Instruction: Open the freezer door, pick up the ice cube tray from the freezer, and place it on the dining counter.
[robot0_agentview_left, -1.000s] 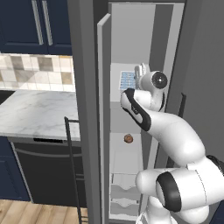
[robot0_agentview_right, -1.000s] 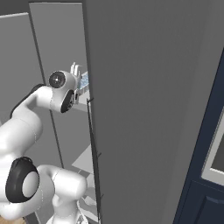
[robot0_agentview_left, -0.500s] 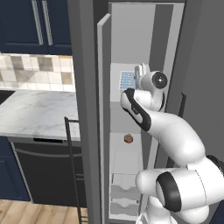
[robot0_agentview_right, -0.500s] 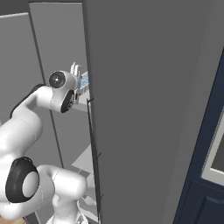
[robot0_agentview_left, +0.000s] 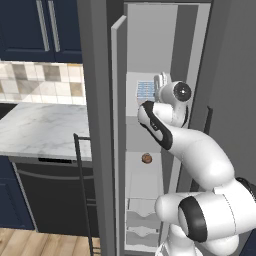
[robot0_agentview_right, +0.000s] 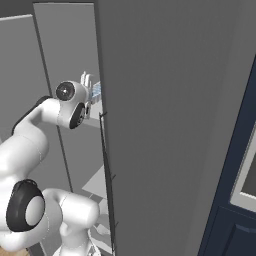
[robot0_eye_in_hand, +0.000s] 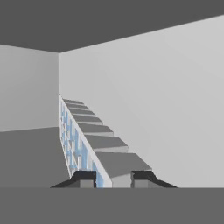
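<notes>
So the freezer door (robot0_agentview_left: 102, 130) is standing wide open and the arm is reaching into the freezer (robot0_agentview_left: 150, 60), up at the top shelf. The ice cube tray (robot0_agentview_left: 146, 90) is sitting on that shelf, white with its light-blue cubes showing. In the hand view the gripper (robot0_eye_in_hand: 113, 178) is right at the near edge of the tray (robot0_eye_in_hand: 87, 140), with the two dark fingertips (robot0_eye_in_hand: 84, 177) sitting close together either side of the rim, so it's looking like it's pinching the tray. A small round brown thing (robot0_agentview_left: 147, 158) is lying on the shelf below, well apart from the tray. Off to the left, a marble worktop (robot0_agentview_left: 40, 130) is running along navy cabinets (robot0_agentview_left: 45, 30).
</notes>
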